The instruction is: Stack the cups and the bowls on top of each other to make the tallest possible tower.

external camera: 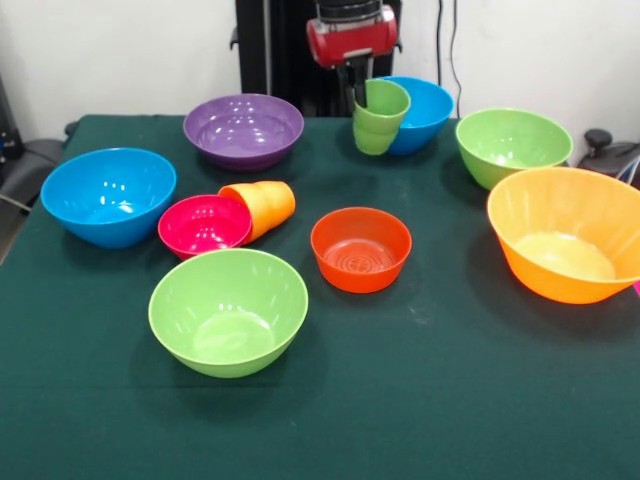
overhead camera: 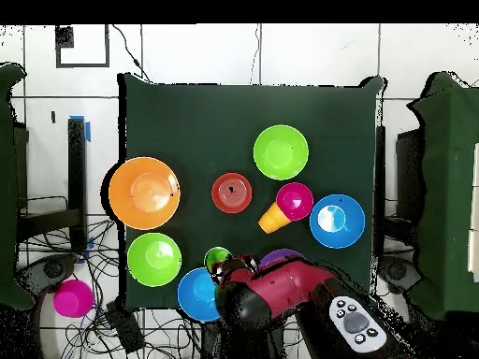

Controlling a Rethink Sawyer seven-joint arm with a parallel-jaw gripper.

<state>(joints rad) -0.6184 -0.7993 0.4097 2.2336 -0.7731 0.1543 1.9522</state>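
Note:
My gripper (external camera: 355, 92) comes down at the far middle and is shut on the rim of the light green cup (external camera: 380, 118), which hangs tilted against a blue bowl (external camera: 422, 108). In the overhead view the green cup (overhead camera: 217, 258) shows just ahead of the gripper (overhead camera: 224, 270). The orange cup (external camera: 262, 205) lies on its side, touching the tilted magenta bowl (external camera: 205, 225). The orange-red bowl (external camera: 360, 248) stands mid-table. A light green bowl (external camera: 228, 310) is nearest the front, and another green bowl (external camera: 512, 145) is at the back right. A second blue bowl (external camera: 108, 195), the purple bowl (external camera: 243, 128) and the large orange bowl (external camera: 570, 232) stand apart.
All bowls stand singly on the dark green tablecloth (external camera: 430, 400). A magenta round object (overhead camera: 72, 297) lies off the table among cables. The arm (overhead camera: 281, 290) covers part of the purple bowl (overhead camera: 281, 255) from above.

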